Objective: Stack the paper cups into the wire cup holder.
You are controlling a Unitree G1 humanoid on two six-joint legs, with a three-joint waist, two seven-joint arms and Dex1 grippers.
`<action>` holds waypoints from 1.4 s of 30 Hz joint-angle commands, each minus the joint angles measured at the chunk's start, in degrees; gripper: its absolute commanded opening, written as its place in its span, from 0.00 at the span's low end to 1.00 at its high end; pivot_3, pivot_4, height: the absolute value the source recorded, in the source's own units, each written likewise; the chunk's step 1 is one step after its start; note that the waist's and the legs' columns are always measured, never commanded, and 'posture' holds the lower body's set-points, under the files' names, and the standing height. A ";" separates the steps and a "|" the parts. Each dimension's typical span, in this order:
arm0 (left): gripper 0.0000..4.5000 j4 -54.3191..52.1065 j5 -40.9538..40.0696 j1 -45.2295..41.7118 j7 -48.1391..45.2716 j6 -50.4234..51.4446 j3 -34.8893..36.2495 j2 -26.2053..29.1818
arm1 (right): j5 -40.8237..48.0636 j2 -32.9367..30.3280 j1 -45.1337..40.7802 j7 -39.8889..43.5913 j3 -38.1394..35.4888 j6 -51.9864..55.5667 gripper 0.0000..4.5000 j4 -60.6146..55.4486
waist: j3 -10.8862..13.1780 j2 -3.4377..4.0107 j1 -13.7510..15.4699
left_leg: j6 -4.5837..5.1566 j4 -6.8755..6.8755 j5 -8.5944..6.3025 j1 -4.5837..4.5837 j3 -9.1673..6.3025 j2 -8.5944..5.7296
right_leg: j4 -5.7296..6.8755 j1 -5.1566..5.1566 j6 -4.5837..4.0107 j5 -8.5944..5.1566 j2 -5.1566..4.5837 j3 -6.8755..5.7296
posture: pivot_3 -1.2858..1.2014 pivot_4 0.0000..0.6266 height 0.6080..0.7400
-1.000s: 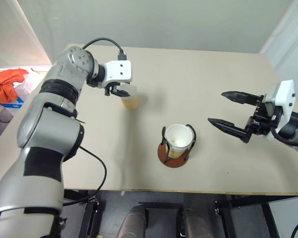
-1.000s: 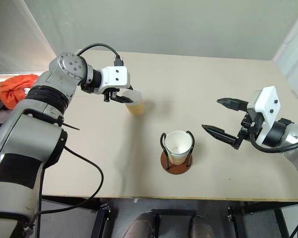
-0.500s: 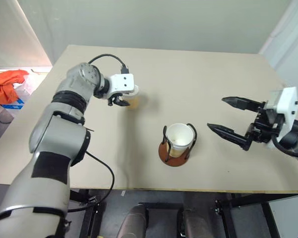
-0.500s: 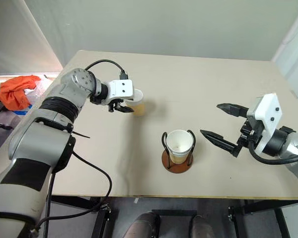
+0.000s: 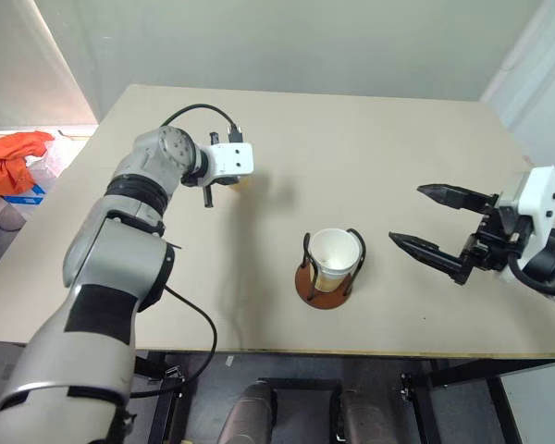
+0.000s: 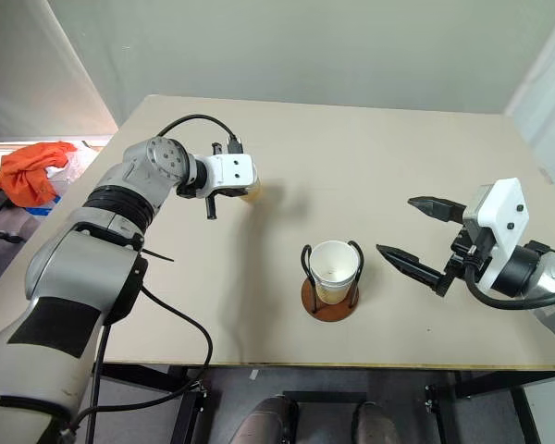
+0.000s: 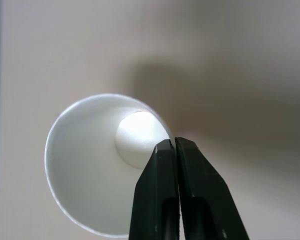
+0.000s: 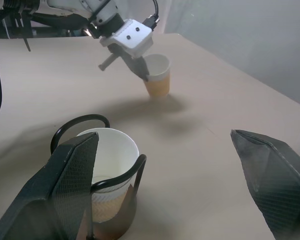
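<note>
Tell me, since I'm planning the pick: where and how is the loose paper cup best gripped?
Probably at the rim wall, from above. The loose paper cup stands upright and open-mouthed on the table, so one finger can go inside and one outside. The left gripper is shut on the rim this way. A pinch near the top leaves the tapered body free for dropping into the wire cup holder.

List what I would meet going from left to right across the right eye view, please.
Orange cloth → left tool, shut on the rim of a paper cup → wire cup holder with a cup inside → right tool, open.
</note>
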 commanded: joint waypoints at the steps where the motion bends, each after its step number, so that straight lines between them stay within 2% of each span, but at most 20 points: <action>1: 0.01 -0.99 -2.15 -1.98 -7.90 -1.77 3.39 1.71 | -1.05 -0.74 -1.85 1.09 -0.35 -1.83 1.00 0.47 | 0.00 0.00 -0.11 | 0.00 -0.01 0.00 0.00 0.01 0.00 | 0.01 -0.02 0.00 0.00 0.02 -0.01 | 0.52 0.24 1.00; 3: 0.01 -1.43 -3.82 -2.86 -13.22 -2.47 5.20 1.93 | -1.30 -0.68 -2.16 1.55 -0.10 -2.06 1.00 0.84 | -0.01 -0.01 -0.03 | 0.01 -0.02 0.00 0.01 0.04 -0.01 | 0.01 -0.02 0.00 0.00 0.04 -0.01 | 0.52 0.24 1.00; 6: 0.01 -3.13 -10.58 -6.84 -29.91 -2.85 10.43 1.44 | -1.26 -1.42 -2.33 3.17 -0.18 -2.20 1.00 1.97 | 0.00 -0.02 0.16 | 0.02 -0.03 -0.01 -0.07 -0.04 -0.01 | 0.01 -0.06 -0.01 -0.01 0.07 -0.02 | 0.52 0.24 1.00; 7: 0.01 -3.58 -13.02 -8.10 -34.15 -2.84 10.98 1.26 | -0.76 -1.88 -2.02 4.15 -0.55 -1.96 1.00 2.16 | 0.00 -0.01 0.30 | 0.03 -0.03 -0.01 -0.14 -0.10 0.00 | 0.00 -0.09 -0.01 -0.01 0.16 -0.02 | 0.52 0.24 1.00; 9: 0.01 -5.05 -17.64 -9.92 -36.99 -4.25 8.51 1.22 | 1.08 -3.31 0.72 8.79 -2.99 -1.97 1.00 1.54 | 0.00 -0.01 0.59 | 0.06 -0.02 -0.04 -0.22 -0.11 -0.03 | -0.02 -0.14 -0.03 -0.02 0.02 -0.03 | 0.52 0.24 1.00; 12: 0.01 -9.92 -25.04 -10.27 -36.99 -7.42 -0.45 3.05 | 2.16 -4.81 4.47 13.35 -6.86 -2.05 1.00 2.01 | -0.05 0.06 0.73 | 0.15 -0.07 -0.15 -0.21 -0.06 0.00 | -0.06 -0.05 0.02 -0.15 -0.13 -0.01 | 0.52 0.24 1.00; 13: 0.01 -13.36 -30.17 -9.92 -36.99 -6.24 -3.96 4.26 | 1.70 -5.20 5.39 14.20 -7.93 -2.24 1.00 2.59 | -0.07 0.09 0.59 | 0.18 -0.06 -0.22 -0.16 0.03 0.04 | -0.05 -0.01 0.05 -0.20 -0.21 0.07 | 0.52 0.24 1.00; 15: 0.01 -26.21 -46.10 -9.26 -36.99 -1.12 -13.87 9.64 | 0.28 -5.95 7.68 16.20 -11.14 -2.63 1.00 4.49 | -0.03 0.11 0.38 | 0.15 -0.01 -0.31 -0.11 0.10 0.05 | -0.02 -0.02 0.13 -0.21 -0.20 0.15 | 0.52 0.24 1.00; 17: 0.01 -35.44 -56.40 -9.72 -36.99 0.28 -22.70 14.43 | -1.05 -6.46 9.44 17.36 -12.99 -3.01 1.00 5.47 | -0.03 0.05 0.14 | 0.07 -0.04 -0.35 -0.18 0.21 0.06 | -0.05 -0.14 0.16 -0.18 -0.03 0.11 | 0.52 0.24 1.00; 20: 0.01 -41.23 -64.16 -11.94 -36.99 -1.05 -31.49 18.35 | -0.97 -6.50 10.90 18.48 -14.45 -3.07 1.00 5.29 | -0.10 0.15 -0.05 | 0.01 -0.02 -0.48 -0.06 0.20 0.15 | -0.04 -0.09 0.15 -0.20 -0.04 0.12 | 0.52 0.24 1.00; 24: 0.01 -46.81 -72.10 -16.81 -36.99 -3.74 -39.91 20.87 | -0.74 -6.03 14.20 20.31 -17.65 -2.77 1.00 4.49 | -0.07 0.16 0.03 | 0.12 0.00 -0.67 -0.12 0.09 0.24 | 0.00 -0.05 0.11 -0.20 -0.05 0.07 | 0.52 0.24 1.00; 29: 0.01 -53.64 -79.51 -21.82 -36.99 -7.03 -49.19 21.70 | -2.68 -5.06 18.75 21.47 -20.05 -3.75 1.00 4.58 | -0.06 0.17 0.02 | 0.28 0.07 -0.78 -0.02 0.02 0.10 | -0.10 0.24 -0.13 -0.30 -0.12 0.02 | 0.52 0.24 1.00; 33: 0.01 -53.64 -81.66 -24.33 -36.99 -10.16 -52.97 20.39 | -2.64 -3.91 20.71 20.07 -21.13 -3.33 1.00 2.61 | -0.05 0.18 -0.20 | 0.40 0.06 -0.84 0.09 0.02 0.07 | -0.08 0.33 -0.35 -0.44 -0.13 0.04 | 0.52 0.24 1.00; 42: 0.01 -47.56 -78.67 -25.73 -36.99 -17.68 -59.50 14.91 | -2.47 -1.97 23.14 16.35 -23.19 -2.54 1.00 -0.76 | -0.03 0.17 -0.16 | 0.51 0.07 -0.69 0.07 -0.13 0.10 | -0.05 0.40 -0.35 -0.45 -0.05 -0.01 | 0.52 0.24 1.00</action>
